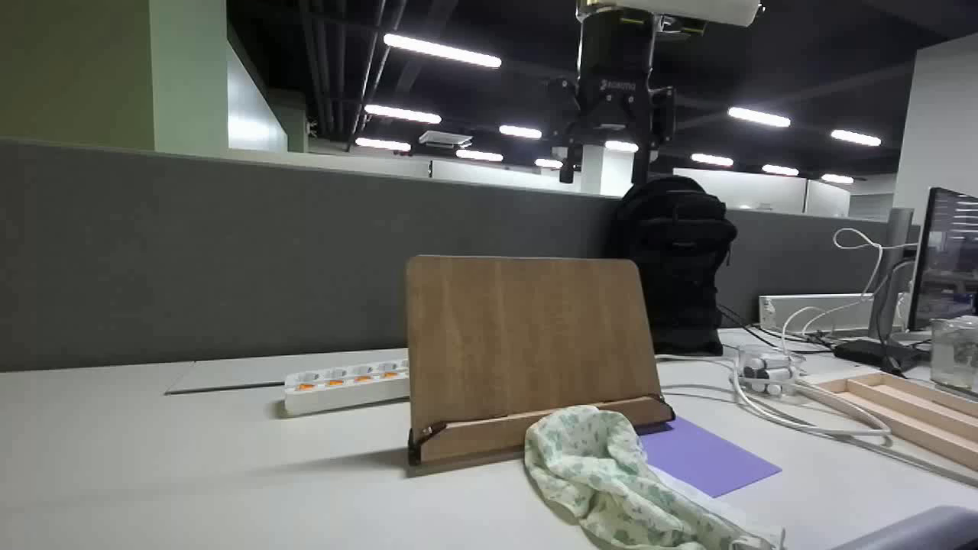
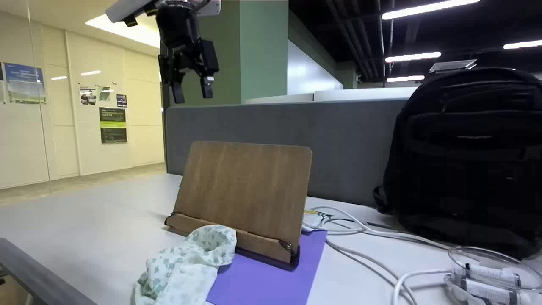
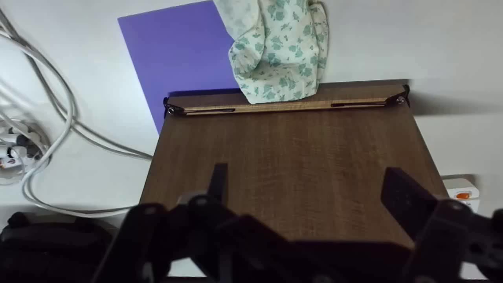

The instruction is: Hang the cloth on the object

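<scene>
Cloth (image 3: 290, 55) lies at 12 o'clock in wrist view, on worktop (image 3: 393, 43) and overlapping the ledge (image 3: 361, 93) of the wooden stand (image 3: 294, 157); likely light, limp, not fragile, so with fingers (image 3: 406, 202) wide and empty, pinch the cloth's raised 6 o'clock end.

Cloth (image 3: 289, 55) cut off at top edge in wrist view, bottom edge in both exterior views; purple sheet (image 3: 177, 51) partly covered by cloth and wooden stand (image 3: 290, 145). In an exterior view, stand hides one end of power strip (image 1: 344, 389), right edge crops monitor (image 1: 947, 263). Gripper (image 3: 308, 184) blurred in wrist view.
</scene>
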`<state>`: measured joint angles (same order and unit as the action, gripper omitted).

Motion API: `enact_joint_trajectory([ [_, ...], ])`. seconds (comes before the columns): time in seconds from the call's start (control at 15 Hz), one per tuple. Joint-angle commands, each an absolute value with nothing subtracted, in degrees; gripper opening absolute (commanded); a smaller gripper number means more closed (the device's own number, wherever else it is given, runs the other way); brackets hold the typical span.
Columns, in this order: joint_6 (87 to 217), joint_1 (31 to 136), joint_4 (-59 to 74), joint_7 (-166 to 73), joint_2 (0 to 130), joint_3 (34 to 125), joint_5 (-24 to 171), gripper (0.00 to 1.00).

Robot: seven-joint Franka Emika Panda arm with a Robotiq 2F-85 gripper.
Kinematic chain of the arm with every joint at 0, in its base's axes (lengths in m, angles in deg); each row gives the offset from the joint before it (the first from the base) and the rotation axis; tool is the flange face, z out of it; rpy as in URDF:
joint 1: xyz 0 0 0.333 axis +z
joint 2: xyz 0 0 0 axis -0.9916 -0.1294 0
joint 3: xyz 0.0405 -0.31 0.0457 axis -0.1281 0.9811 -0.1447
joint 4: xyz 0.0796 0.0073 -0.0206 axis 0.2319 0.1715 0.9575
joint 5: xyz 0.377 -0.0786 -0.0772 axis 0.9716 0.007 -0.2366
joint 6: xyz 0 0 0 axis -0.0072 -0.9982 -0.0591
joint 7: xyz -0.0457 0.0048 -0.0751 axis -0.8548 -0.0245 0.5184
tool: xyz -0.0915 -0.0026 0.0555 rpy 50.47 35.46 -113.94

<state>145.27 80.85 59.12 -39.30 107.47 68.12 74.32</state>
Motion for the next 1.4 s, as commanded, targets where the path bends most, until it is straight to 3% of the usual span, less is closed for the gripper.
enact_joint_trajectory([
  [0.0, 145.1, 81.5, 59.0, -39.0, 107.4, 68.8, 74.0, 1.0],
  [1.0, 146.5, 81.4, 60.9, -40.5, 103.1, 71.0, 75.9, 1.0],
  [1.33, 157.1, 81.3, 63.6, -41.1, 96.6, 71.9, 75.7, 1.0],
])
